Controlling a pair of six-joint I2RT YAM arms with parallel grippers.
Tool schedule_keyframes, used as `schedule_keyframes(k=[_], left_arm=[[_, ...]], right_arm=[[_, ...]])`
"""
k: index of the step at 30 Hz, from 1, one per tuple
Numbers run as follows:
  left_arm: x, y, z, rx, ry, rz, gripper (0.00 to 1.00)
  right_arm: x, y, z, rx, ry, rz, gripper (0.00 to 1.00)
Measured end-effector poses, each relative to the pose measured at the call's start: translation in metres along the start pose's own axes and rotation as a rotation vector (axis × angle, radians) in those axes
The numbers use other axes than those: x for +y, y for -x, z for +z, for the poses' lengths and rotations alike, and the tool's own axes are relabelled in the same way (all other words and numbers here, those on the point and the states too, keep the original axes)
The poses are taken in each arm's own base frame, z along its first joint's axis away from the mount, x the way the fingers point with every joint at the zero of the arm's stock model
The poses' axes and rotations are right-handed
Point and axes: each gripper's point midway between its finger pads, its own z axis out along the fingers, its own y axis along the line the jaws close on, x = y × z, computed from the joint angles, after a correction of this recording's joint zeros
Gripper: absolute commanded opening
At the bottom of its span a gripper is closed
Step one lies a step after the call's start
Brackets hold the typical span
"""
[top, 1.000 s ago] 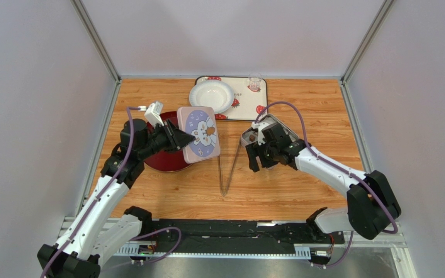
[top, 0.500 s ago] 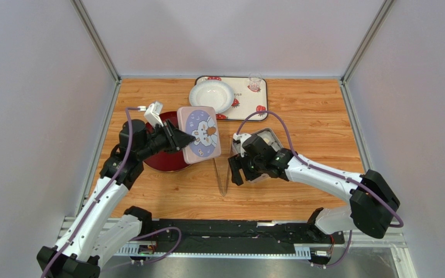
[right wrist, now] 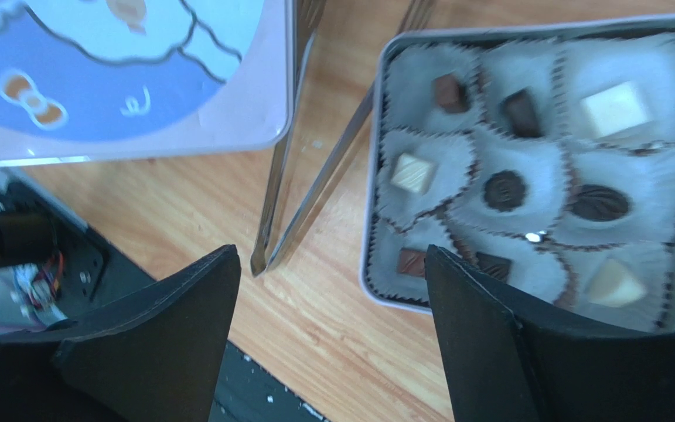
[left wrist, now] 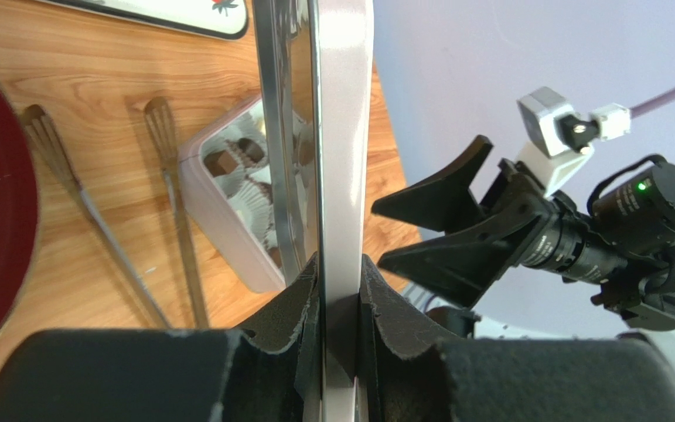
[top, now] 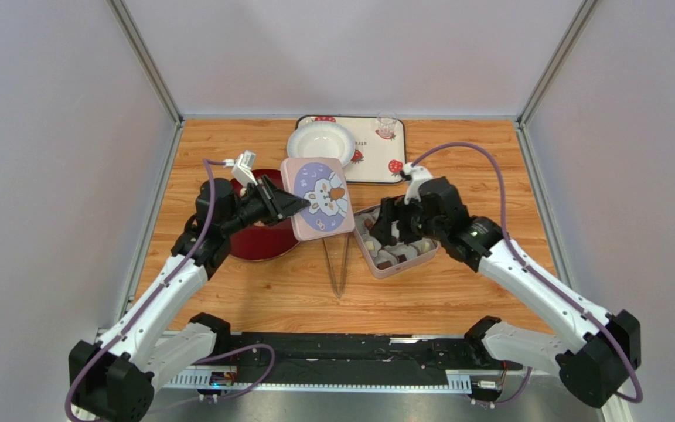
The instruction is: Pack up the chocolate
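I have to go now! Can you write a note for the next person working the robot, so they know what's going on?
Left gripper: shut on the bunny lid, held up beside the tin.
Right gripper: open, empty, above the tin.
Done: chocolates sit in all nine paper cups; tongs lie on the table.
Left to do: probably lower the lid onto the tin.

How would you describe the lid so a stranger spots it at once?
On the wooden table, look between the red bowl and the open tin. The left hand pinches the lid there by its edge. It alone is pink with a cartoon animal on blue.
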Motion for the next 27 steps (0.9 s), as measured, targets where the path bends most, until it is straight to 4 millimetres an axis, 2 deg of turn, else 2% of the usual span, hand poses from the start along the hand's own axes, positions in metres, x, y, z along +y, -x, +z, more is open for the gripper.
schedule_keyframes(k=[4,7,10,14,22,27], left_arm=[[-0.002,-0.009,0.028,0.037,-0.026,-0.056,0.0],[-0.007,-0.024,0.05,0.078,-0.046,-0.092,0.0],[-0.011,-0.036,0.074,0.104,-0.061,-0.131,0.0],[-0.024,-0.043,0.11,0.11,-0.097,-0.165,0.0],[-0.057,-0.056,0.174,0.086,-0.191,-0.227,0.0],[-0.044,-0.075,0.195,0.076,-0.161,-0.278,0.0]], right_arm=[[-0.035,0.033,-0.026,-0.136,-0.064,0.096,0.87],[-0.068,0.044,-0.041,-0.204,-0.116,0.199,0.92],[-0.103,0.045,-0.045,-0.246,-0.164,0.328,0.93],[-0.14,0.031,-0.043,-0.263,-0.202,0.496,0.94],[-0.163,0.026,-0.024,-0.23,-0.189,0.61,0.93],[-0.186,0.022,-0.014,-0.199,-0.217,0.653,0.93]])
